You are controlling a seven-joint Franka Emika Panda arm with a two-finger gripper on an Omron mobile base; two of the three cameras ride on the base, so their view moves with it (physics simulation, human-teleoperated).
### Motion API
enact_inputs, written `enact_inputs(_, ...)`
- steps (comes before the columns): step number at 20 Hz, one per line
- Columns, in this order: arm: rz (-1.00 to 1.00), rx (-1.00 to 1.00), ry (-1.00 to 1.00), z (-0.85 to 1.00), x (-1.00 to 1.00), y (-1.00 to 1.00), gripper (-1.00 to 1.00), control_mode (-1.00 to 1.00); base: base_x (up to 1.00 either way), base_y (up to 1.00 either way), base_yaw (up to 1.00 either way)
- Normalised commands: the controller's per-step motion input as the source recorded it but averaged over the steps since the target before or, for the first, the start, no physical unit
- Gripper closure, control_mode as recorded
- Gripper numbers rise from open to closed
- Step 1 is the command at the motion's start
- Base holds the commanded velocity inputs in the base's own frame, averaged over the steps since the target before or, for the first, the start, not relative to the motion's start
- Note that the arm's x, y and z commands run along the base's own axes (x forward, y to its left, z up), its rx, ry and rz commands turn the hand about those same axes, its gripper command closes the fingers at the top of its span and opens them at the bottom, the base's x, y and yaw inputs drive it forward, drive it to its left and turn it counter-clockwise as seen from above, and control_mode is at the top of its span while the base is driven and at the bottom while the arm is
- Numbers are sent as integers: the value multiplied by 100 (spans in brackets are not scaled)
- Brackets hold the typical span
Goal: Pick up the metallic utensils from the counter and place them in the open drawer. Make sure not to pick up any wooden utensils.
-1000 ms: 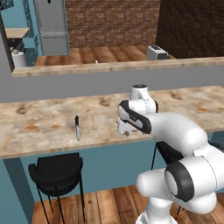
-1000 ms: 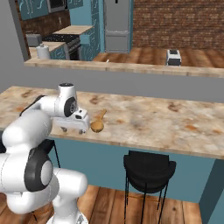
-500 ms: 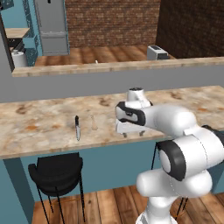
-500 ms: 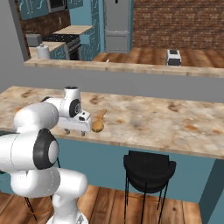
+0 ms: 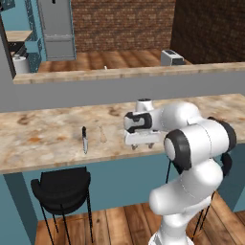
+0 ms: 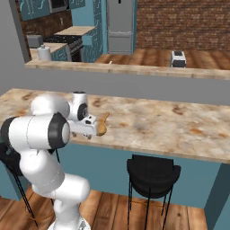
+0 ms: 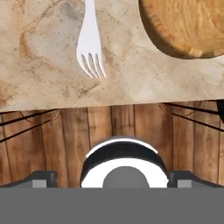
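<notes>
**Gripper hangs low over the front edge of the counter**

Where the white robot arm bends down over the long beige stone counter with brown blotches (image 5: 43,131), its gripper (image 5: 141,145) hangs just above the front edge. Its two small tips show below the hand in the left base view, but they are too small there to tell if the jaws are apart or together. In the hand view the dark finger tips (image 7: 41,178) sit far out at the two bottom corners, so the jaws look spread wide, and nothing is between them.

In the hand view, a small white fork with four prongs (image 7: 90,41) lies flat on the stone, its prongs pointing at the counter edge. Its handle is cut off at the top of the picture. Beside it lies the round bowl of a golden-brown wooden spoon (image 7: 188,26), also cut off at the top. The two are near but not touching. In the right base view the same spoon (image 6: 102,125) peeks out just past the hand.

Farther to the left, in the left base view, a slim knife with a black handle and silver blade (image 5: 84,139) lies on the counter. Next to it is a thin pale wooden stick (image 5: 102,135), faint and hard to make out.

A black stool (image 5: 61,190) stands under the counter.
</notes>
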Motion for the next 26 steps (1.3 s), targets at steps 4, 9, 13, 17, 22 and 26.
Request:
enact_inputs(4,-3,0,0,-29,62,2,-100,-100,0,0,0)
enact_inputs(9,-3,0,0,-35,57,9,-100,-100,0,0,0)
enact_inputs(13,-3,0,0,-42,44,17,-100,-100,0,0,0)
enact_inputs(17,-2,0,0,-37,37,9,-100,-100,0,0,0)
enact_inputs(22,-2,0,0,-35,32,1,-100,-100,0,0,0)
enact_inputs(26,-8,0,0,-71,-8,0,-100,-100,0,0,0)
